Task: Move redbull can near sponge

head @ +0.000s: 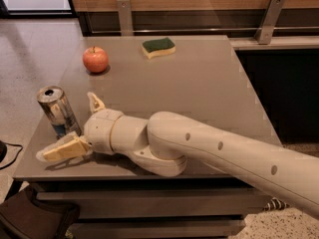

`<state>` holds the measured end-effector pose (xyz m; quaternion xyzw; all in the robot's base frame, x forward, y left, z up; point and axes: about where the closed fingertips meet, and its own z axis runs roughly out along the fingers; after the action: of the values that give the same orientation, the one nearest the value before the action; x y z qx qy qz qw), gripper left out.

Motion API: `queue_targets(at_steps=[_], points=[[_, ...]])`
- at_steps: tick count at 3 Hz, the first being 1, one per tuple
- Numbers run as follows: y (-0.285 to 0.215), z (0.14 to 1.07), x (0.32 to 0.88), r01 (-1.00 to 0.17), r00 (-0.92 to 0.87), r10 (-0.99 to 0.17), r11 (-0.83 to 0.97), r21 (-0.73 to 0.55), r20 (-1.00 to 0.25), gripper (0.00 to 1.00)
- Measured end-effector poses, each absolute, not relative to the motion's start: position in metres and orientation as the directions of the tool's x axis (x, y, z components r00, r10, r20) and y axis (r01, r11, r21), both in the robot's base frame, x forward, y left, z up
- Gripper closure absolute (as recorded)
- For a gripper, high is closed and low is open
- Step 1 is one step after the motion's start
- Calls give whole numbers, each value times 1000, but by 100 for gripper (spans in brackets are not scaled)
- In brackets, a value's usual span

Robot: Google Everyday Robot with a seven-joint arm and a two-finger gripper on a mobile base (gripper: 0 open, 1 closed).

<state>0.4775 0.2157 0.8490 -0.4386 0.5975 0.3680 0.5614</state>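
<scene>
The redbull can (56, 110), slim and silver with a blue patch low on its side, stands upright near the table's front left corner. The sponge (158, 47), dark green over pale yellow, lies at the far middle of the table. My gripper (70, 126) is low over the table just right of the can, and it is open. One finger (95, 102) is on the can's far right side and the other finger (61, 149) lies in front of the can's base. The can is at the mouth of the gap, not clamped.
A red apple (95, 59) sits at the far left of the grey table (209, 88). The table's left edge runs close beside the can. A wooden wall with metal brackets (269, 19) stands behind the table. My arm crosses the front right of the table.
</scene>
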Motion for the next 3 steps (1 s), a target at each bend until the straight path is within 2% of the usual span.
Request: queue_targets(at_steps=[1,3], points=[[236,846,476,-947,19,-97,319,-49,-995,25],[237,847,474,-947,21,-98,316,-51,-995,70]])
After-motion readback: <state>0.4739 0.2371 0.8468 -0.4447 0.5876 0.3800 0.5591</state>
